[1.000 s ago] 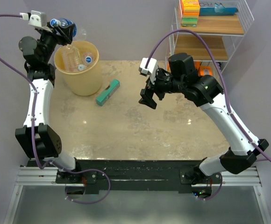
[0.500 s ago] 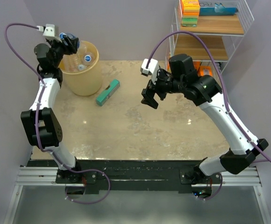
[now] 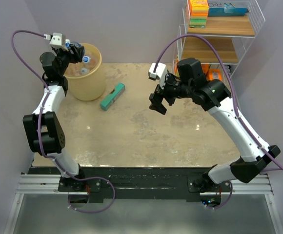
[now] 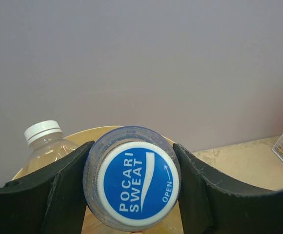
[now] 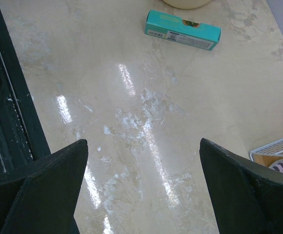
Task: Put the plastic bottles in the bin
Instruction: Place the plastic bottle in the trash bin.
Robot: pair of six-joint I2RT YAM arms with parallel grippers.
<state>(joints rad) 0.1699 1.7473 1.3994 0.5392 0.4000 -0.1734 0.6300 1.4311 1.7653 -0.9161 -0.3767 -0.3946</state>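
Pale wall (image 4: 141, 58) behind; blue-capped Pocari Sweat bottle (image 4: 131, 183) clamped between fingers (image 4: 66, 192).

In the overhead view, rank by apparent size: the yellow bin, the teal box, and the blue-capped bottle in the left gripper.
Largest: bin.
Then teal box.
Smallest-looking: blue-capped bottle in the left gripper, though the gripper hides much of it, so unsure.

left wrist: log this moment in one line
left tool: shut on bottle, at bin rim | right tool: open, empty, above table
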